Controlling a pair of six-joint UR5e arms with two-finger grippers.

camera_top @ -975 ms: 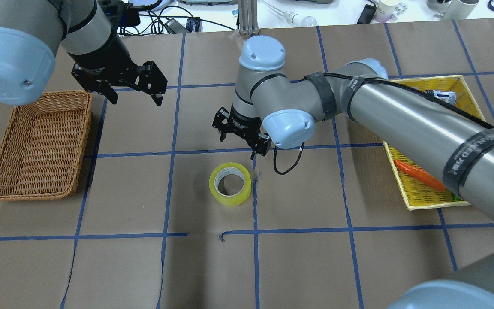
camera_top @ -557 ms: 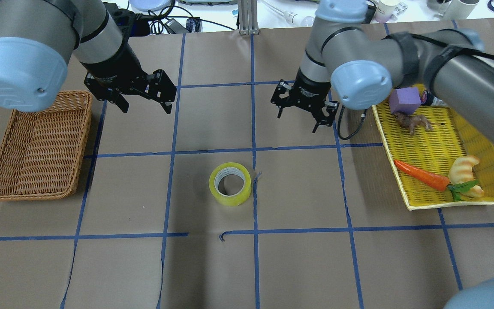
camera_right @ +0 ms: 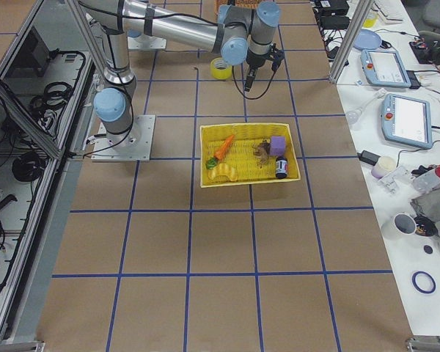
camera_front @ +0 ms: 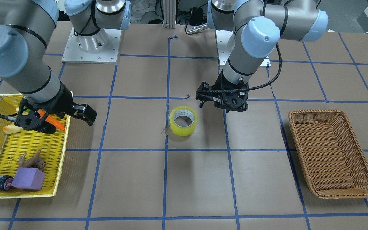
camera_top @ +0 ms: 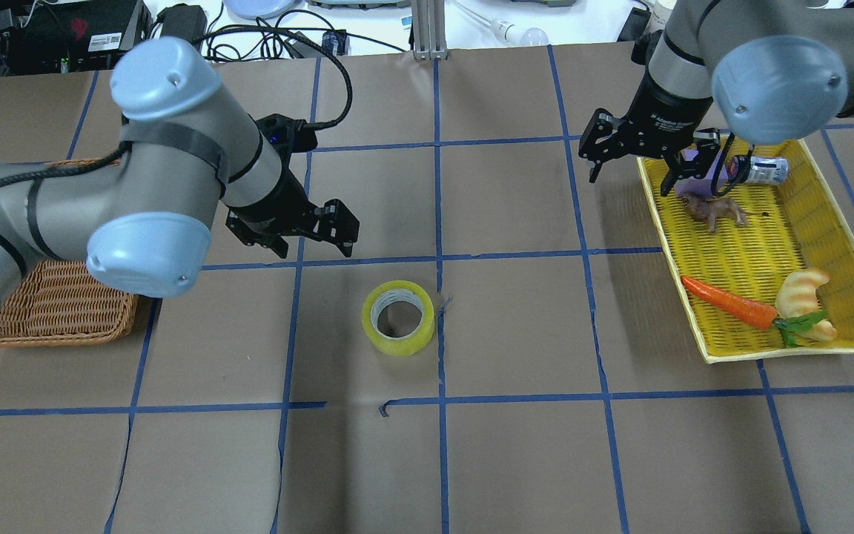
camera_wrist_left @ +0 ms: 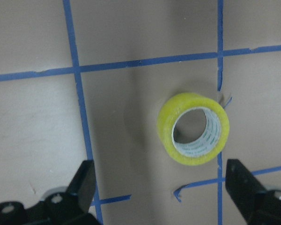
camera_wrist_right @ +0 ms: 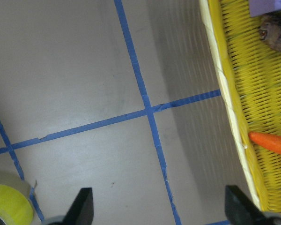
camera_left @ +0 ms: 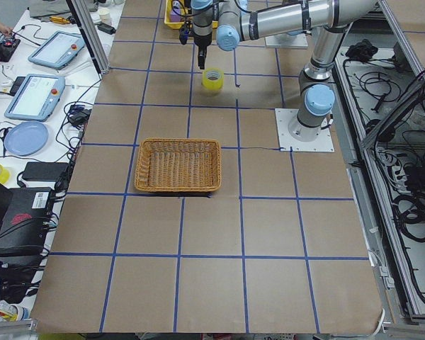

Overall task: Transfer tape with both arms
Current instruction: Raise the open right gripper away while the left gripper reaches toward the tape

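Near the middle of the table the tape point(camera_top: 397, 317) lies flat on the brown paper, core opening up, just beside one of the blue grid lines and touching neither arm. It's a wide roll of translucent yellow with a white core that carries faint green print. The outer wrap looks glossy, so I'd expect it to be slick under the pads.

From my left wrist camera the roll sits ahead of the fingers and a bit off to one side. The left gripper point(camera_top: 310, 239) hangs above the table near the roll, jaws spread wide with nothing between them. I read the step in hand as the left arm's pick-up. To do it well I'd centre the roll between the fingers before descending, then either span the whole roll or drop one finger into the core and pinch the wall. I'd close gently, so the ring doesn't skate away on the paper, and lift straight up.

The right gripper point(camera_top: 631, 178) is well apart, over the near rim of the yellow tray point(camera_top: 676, 267), also wide open and empty. The wicker basket point(camera_top: 49, 319) waits on the left side, partly hidden under my left arm
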